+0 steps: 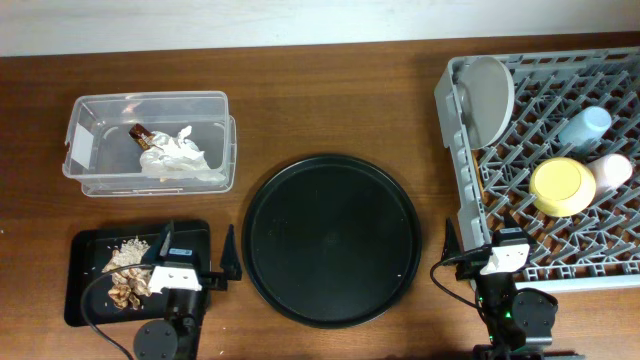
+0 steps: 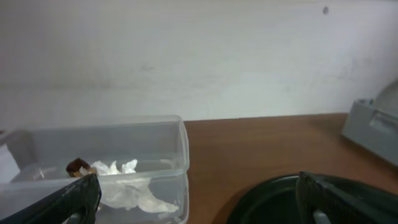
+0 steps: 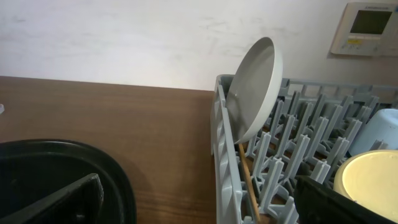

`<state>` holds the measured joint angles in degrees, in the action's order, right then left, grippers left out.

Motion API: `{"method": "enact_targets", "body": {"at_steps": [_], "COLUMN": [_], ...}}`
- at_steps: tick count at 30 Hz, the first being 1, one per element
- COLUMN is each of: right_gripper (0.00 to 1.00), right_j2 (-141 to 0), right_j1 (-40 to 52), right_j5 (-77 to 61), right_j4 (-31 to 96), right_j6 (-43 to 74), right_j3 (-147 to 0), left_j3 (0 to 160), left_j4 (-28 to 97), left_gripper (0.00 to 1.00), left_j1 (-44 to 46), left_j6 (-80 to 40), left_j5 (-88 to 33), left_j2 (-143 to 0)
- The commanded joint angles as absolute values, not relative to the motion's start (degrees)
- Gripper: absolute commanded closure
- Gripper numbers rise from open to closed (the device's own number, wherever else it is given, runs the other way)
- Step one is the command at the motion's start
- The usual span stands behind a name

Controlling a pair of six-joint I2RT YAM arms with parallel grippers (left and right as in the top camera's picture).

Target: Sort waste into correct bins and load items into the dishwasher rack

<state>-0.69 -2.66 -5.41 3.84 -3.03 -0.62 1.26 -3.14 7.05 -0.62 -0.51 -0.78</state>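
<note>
The crumpled white paper with the gold-brown wrapper (image 1: pixel 172 152) lies in the clear tub (image 1: pixel 150 105); both show in the left wrist view, paper (image 2: pixel 127 186), tub (image 2: pixel 124 134). The food scraps (image 1: pixel 128 275) lie in the shallow black tray (image 1: pixel 85 300). The grey rack (image 1: pixel 500 255) holds the grey-green plate (image 1: pixel 487 95) upright, the yellow bowl (image 1: pixel 563 186), the blue cup (image 1: pixel 584 126) and the pink cup (image 1: pixel 612 172). A chopstick (image 3: pixel 249 182) lies in the rack by the plate (image 3: pixel 256 87). My left gripper (image 1: pixel 197 262) and right gripper (image 1: pixel 480 255) are open and empty at the front edge.
A large round black tray (image 1: pixel 332 240) lies in the middle of the table between the two grippers; its rim shows in the left wrist view (image 2: pixel 267 199) and the right wrist view (image 3: pixel 74 162). A wall panel (image 3: pixel 367 28) hangs behind the rack.
</note>
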Motion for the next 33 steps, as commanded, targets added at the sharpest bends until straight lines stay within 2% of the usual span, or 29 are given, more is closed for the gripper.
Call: {"method": "enact_targets", "body": {"at_steps": [1,4,33], "right_gripper": [0.01,0.01,0.01], "right_j2": [-0.25,-0.25,-0.30], "right_j1": [-3.03,-3.03,-3.03], "right_j5": [-4.89,-4.89,-4.89], "right_j4": [4.12,4.12,4.12], "right_j6": [-3.01,-3.01,-3.01], "right_j3": [-0.32,-0.32,-0.32], "left_j3": [0.47,0.47,0.47], "left_j4": [0.01,4.38,4.36], "left_gripper": [0.01,0.01,0.01], "left_j1": [3.81,2.94,2.94], "left_j6": [4.01,4.51,4.62], "left_j5": [-5.15,-4.47,-4.10], "left_j2": [-0.27,-0.27,-0.30]}}
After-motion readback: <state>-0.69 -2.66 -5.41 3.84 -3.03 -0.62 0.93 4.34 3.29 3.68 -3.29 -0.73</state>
